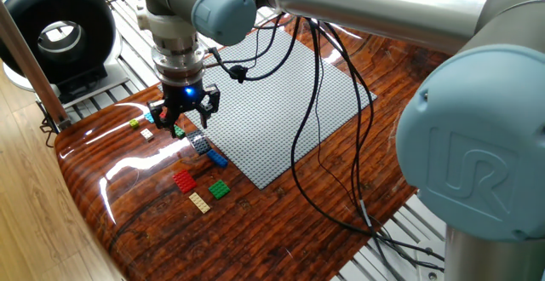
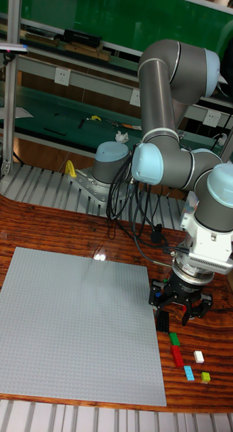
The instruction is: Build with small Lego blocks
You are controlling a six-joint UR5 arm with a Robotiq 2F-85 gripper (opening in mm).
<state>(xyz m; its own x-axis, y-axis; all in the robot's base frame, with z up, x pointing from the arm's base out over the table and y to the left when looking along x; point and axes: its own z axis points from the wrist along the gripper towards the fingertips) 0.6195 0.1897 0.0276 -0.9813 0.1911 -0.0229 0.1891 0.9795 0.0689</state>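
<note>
The tool, fingers spread wide and holding nothing, hangs directly over the green Lego block, just beside the baseplate's edge.

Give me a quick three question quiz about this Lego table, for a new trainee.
1. True or false: the red block lies on the grey baseplate.
2. Which block lies closest to the tan block? A) yellow-green B) green C) white
3. Fill in: the light just above the gripper glows ____.
Key: 1 false, it lies on the wooden table; 2 B, the green block; 3 blue.
</note>
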